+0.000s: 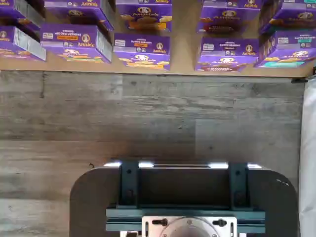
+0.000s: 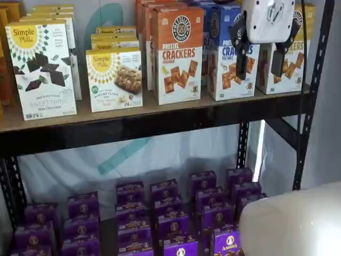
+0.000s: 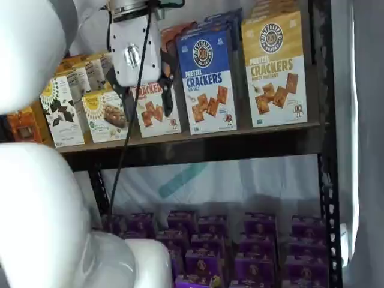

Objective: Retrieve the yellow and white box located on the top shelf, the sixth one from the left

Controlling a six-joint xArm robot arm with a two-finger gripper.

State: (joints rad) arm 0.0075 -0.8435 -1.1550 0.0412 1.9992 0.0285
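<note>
Gripper (image 2: 262, 63) hangs in front of the top shelf (image 2: 160, 124), white body above, two black fingers pointing down with a plain gap between them, nothing held. In a shelf view the fingers sit before the right end of the row, one over the blue box (image 2: 226, 58), the other over the yellow and white box (image 2: 290, 64), which is partly hidden there. In a shelf view from the other angle the yellow and white box (image 3: 276, 72) stands upright at the far right of the top shelf (image 3: 198, 147), beside the black upright, just right of the blue box (image 3: 207, 81); the gripper (image 3: 144, 99) overlaps the orange box (image 3: 155, 111) in that view. Left of these, white Simple Mills boxes (image 2: 42, 69). Lower level holds rows of purple Annie's boxes (image 2: 160, 218). Wrist view: purple Annie's boxes (image 1: 140, 49) on a tan board, grey wood-grain floor (image 1: 148, 113), dark mount with teal brackets (image 1: 185, 197).
</note>
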